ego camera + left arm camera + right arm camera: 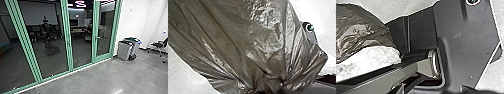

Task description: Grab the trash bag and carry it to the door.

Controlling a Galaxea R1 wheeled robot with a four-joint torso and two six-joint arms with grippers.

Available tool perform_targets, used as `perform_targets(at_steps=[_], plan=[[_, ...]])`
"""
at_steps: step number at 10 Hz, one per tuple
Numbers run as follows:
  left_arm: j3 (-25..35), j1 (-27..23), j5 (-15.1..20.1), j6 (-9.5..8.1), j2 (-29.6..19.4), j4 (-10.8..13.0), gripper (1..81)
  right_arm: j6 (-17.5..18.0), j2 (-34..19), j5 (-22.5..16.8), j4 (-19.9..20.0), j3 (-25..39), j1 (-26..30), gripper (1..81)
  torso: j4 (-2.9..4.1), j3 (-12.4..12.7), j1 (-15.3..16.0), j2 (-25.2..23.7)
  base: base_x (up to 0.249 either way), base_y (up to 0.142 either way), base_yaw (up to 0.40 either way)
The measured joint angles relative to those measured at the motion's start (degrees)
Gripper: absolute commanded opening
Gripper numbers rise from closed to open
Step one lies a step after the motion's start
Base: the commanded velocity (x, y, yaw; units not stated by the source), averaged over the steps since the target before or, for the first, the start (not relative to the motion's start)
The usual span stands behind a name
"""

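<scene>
Where the green-framed door [102,58] ends: bins [124,51], upright, just beside it.
Trash bag [235,42]: grey, glossy, creased.
Left gripper, right gripper: cannot tell whether open or closed.

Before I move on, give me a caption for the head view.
Bins beside a green-framed glass door, an office chair off to the right.

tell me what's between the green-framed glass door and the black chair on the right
In the head view, grey bins stand between the door and the chair, near the white wall.
</scene>
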Motion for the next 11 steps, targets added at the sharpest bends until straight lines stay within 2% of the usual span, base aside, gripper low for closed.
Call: perform_targets(at_steps=[11], plan=[[0.0, -0.02, 0.02, 0.0, 0.09, 0.02, 1.0, 0.0, 0.0, 0.06, 0.0, -0.01, 0.07, 81.1, 0.0, 0.0, 0.02, 0.02, 0.164, -0.067, 0.0]])
